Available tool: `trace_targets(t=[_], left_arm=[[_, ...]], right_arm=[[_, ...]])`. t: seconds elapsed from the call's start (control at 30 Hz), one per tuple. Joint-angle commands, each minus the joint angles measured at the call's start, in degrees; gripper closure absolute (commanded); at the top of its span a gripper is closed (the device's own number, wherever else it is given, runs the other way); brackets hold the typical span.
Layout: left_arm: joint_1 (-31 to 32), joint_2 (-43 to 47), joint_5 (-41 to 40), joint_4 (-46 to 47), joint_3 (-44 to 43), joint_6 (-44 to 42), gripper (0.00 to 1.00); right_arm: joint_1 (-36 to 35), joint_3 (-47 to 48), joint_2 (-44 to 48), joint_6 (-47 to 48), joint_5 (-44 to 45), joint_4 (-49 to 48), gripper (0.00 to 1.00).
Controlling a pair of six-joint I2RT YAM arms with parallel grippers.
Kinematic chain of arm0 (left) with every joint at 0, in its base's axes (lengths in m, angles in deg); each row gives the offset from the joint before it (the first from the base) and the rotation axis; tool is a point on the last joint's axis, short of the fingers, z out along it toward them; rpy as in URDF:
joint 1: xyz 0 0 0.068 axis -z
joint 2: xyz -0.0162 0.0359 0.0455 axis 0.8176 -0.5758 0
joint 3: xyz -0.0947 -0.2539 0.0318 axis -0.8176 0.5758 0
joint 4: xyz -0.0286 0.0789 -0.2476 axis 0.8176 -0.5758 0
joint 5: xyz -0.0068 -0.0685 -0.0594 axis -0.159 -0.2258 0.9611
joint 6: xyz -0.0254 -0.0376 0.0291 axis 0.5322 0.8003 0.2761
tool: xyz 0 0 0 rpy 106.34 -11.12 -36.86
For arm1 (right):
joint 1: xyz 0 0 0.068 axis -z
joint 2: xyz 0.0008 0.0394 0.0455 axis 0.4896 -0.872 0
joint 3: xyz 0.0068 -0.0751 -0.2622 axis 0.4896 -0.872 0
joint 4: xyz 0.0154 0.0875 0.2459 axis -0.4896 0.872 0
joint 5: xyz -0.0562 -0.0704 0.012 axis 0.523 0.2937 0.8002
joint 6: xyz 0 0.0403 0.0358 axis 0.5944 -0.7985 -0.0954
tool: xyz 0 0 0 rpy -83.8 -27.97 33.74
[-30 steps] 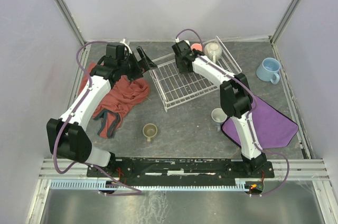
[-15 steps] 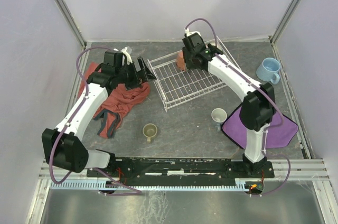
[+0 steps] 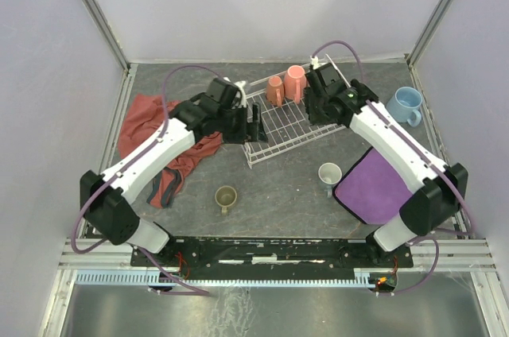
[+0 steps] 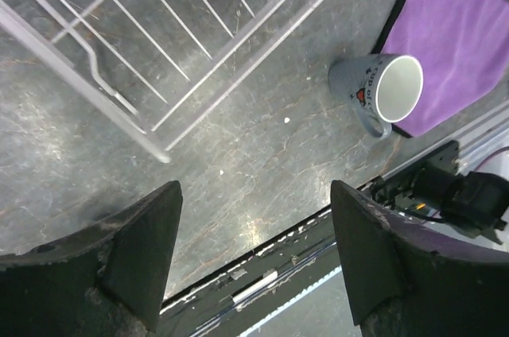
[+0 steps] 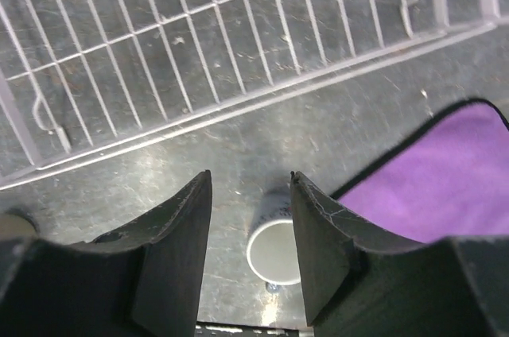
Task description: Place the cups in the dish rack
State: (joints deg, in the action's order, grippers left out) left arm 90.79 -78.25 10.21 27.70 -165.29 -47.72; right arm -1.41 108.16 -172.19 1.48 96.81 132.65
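Here, white wire rack (image 3: 280,129), round grey mug (image 3: 328,173)

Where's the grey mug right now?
In the top view the grey mug stands on the table right of centre, at the purple cloth's left edge, a little in front of the rack.

a robotics lab cell is seen: a grey tabletop (image 3: 278,186) boxed in by blank white panels (image 3: 262,3) and aluminium posts (image 3: 95,13), robot arms (image 3: 149,160) bolted to a rail (image 3: 270,251).
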Motion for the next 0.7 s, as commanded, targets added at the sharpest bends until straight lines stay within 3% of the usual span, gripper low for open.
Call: trace_targets(t=[0.0, 0.17, 0.37, 0.67], left_arm=[[5.2, -3.2, -9.9, -6.0, -6.0, 5.6, 0.23], [9.3, -6.1, -13.9, -9.1, -11.5, 13.4, 0.26], [14.4, -12.1, -11.9, -11.1, -17.4, 19.7, 0.24], [24.6, -19.6, -16.4, -4.7, -15.5, 33.5, 0.19]], right_arm=[[3.3, -0.9, 5.1, -3.2, 3.6, 4.5, 0.47], [9.4, -1.7, 8.1, -4.7, 4.0, 6.0, 0.44], [16.8, 1.2, 7.0, -5.9, 3.5, 10.8, 0.42], [23.1, -2.8, 10.2, -5.4, -2.5, 8.3, 0.28]])
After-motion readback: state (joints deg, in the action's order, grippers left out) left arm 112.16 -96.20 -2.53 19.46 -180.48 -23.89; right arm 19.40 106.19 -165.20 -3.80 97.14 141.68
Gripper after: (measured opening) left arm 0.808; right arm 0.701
